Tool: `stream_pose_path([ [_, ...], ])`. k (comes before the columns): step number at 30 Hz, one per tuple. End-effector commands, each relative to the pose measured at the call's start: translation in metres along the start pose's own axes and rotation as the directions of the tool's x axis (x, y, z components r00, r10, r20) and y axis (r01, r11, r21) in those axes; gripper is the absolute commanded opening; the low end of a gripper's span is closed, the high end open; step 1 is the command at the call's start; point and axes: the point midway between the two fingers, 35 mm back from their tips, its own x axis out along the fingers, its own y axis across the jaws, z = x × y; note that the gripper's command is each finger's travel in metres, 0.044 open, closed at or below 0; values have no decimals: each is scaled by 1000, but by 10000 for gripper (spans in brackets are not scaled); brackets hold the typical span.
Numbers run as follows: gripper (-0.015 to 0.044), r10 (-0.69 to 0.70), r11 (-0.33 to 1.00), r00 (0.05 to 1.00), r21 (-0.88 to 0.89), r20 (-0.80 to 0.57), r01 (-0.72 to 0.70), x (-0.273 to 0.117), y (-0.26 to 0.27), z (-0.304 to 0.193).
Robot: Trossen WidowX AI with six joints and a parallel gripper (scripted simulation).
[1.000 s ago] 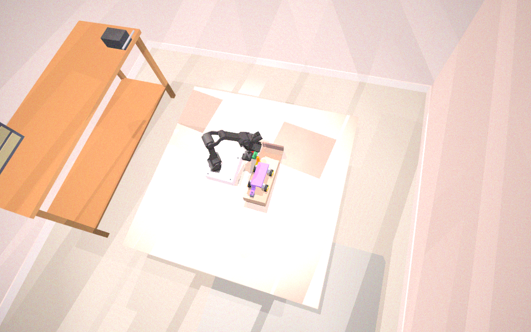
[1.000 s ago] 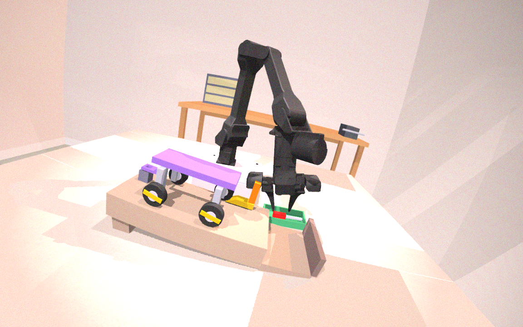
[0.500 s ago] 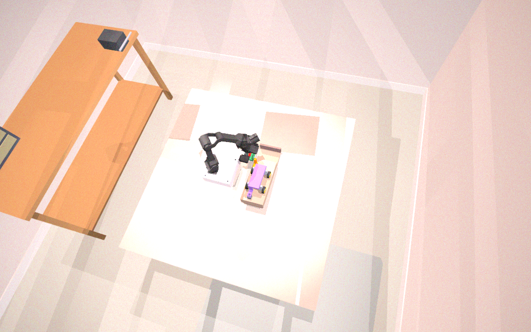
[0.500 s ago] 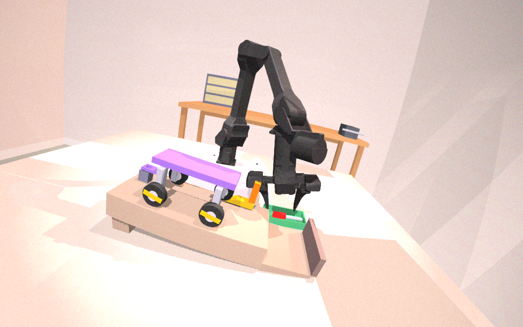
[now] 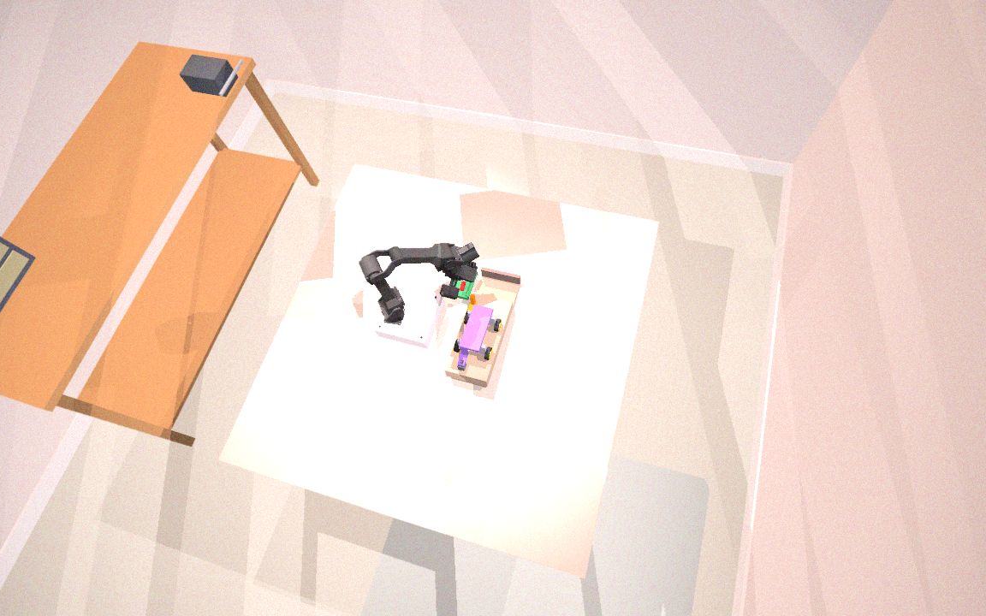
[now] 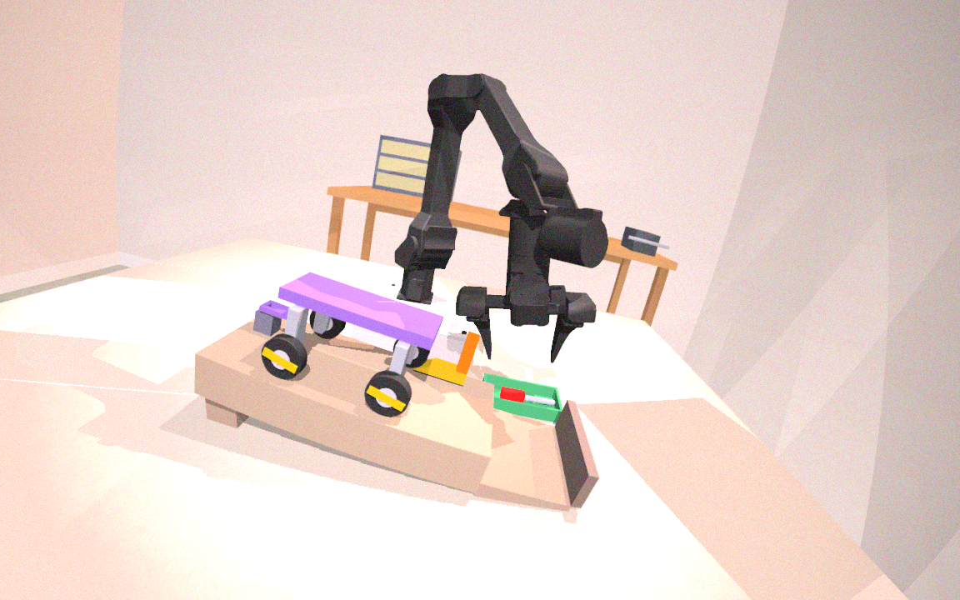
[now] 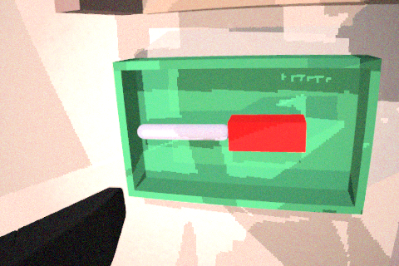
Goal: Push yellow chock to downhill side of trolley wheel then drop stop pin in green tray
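Observation:
The red-headed stop pin (image 6: 513, 394) (image 7: 267, 134) lies flat in the green tray (image 6: 526, 410) (image 7: 247, 63), its pale shaft toward the tray's left end in the wrist view. My gripper (image 6: 521, 359) is wide open and empty, above the tray. In the wrist view only one fingertip shows, at the lower left. The purple trolley (image 5: 475, 328) (image 6: 361, 307) stands on the ramp (image 5: 498, 337) (image 6: 342, 417). The yellow chock (image 6: 447, 370) (image 5: 472, 300) with its orange handle (image 6: 467, 352) is at the downhill side of the trolley's far downhill wheel (image 6: 415, 353). Its exact contact with that wheel is partly hidden.
A brown end board (image 5: 500, 276) (image 6: 577, 455) stands at the ramp's low end, close to the tray. The arm's white base plate (image 5: 406, 325) is beside the ramp. An orange workbench (image 5: 121, 153) (image 6: 480, 216) stands farther away.

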Motion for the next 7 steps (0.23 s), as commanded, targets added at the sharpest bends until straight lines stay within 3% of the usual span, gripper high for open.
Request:
stream_pose_path([
  [1,440,9,1000,1000,-3,5,-9,-16,4,0],
  [7,440,9,1000,1000,-3,5,-9,-33,7,1],
])
